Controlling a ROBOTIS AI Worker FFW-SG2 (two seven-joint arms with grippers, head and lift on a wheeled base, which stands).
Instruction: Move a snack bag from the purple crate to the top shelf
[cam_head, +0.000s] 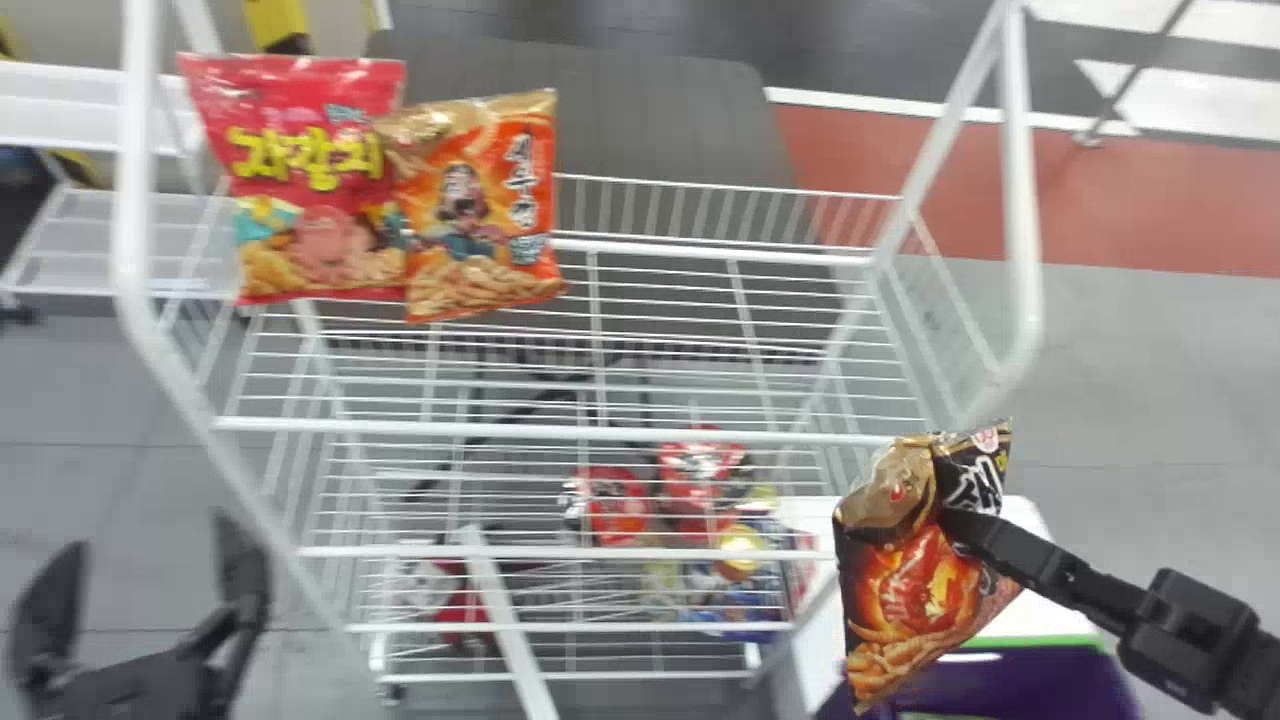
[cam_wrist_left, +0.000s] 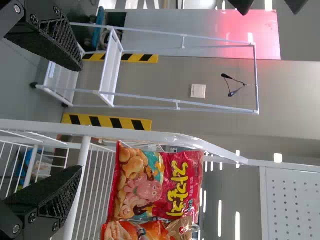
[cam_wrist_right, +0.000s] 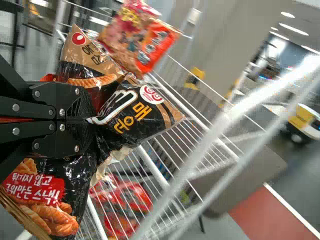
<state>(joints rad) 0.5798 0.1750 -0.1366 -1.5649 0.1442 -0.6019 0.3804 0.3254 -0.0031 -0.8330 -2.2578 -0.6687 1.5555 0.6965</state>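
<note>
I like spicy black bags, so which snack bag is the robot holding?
The black and gold bag, pinched in the right gripper; the red and orange ones sit on the top shelf.

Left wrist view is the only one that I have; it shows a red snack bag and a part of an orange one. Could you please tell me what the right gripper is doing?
Observer: The right gripper is shut on a black-and-gold snack bag.
Operator: Thank you. And where is the purple crate, please?
Observer: It is at the lower right of the head view, partly behind that bag.
Operator: Is there something under the top shelf?
Observer: Yes, red snack bags can be seen below it, through its wires.
</note>
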